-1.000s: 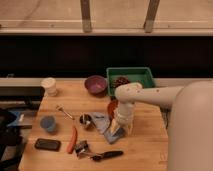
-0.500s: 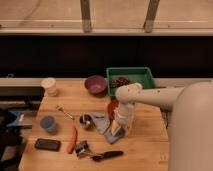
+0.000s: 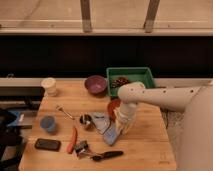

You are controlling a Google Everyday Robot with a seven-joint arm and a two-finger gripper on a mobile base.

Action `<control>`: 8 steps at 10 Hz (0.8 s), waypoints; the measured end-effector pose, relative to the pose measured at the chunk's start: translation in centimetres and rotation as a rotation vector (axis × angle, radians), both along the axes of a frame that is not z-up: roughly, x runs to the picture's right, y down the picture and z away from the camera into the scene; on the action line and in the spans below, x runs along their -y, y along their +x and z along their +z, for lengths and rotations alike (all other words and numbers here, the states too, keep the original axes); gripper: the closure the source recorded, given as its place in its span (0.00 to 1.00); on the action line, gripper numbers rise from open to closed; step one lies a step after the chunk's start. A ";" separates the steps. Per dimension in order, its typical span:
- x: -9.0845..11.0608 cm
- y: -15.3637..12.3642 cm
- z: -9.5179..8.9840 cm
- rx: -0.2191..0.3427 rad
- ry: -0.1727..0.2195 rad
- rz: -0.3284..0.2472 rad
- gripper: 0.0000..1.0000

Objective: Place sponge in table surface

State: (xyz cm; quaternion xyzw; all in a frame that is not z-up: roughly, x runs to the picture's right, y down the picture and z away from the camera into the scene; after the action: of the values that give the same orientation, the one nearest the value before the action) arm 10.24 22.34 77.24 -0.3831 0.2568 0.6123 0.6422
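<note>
A blue sponge (image 3: 110,136) sits tilted on the wooden table (image 3: 145,150), near the front centre. My gripper (image 3: 119,129) hangs from the white arm (image 3: 160,97) that reaches in from the right. It points down, right above and against the sponge's right side. I cannot tell whether the sponge is in its grip or resting on the table.
A pale blue cloth (image 3: 101,121) and a small metal cup (image 3: 85,120) lie left of the gripper. A red bowl (image 3: 113,106) is behind it. Also here are a purple bowl (image 3: 95,84), green bin (image 3: 131,80), white cup (image 3: 49,86), blue cup (image 3: 48,123), black phone (image 3: 47,144), orange tool (image 3: 73,140) and black-handled utensil (image 3: 106,155).
</note>
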 end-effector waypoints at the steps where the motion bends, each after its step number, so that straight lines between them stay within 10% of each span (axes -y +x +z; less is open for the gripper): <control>1: 0.4 0.1 -0.4 -0.001 0.012 -0.001 1.00; 8: 5.5 0.7 -5.8 0.005 0.139 -0.014 1.00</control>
State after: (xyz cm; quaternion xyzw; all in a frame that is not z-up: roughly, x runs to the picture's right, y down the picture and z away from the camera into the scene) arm 10.95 16.82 71.42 -0.3372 0.2148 0.6234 0.6720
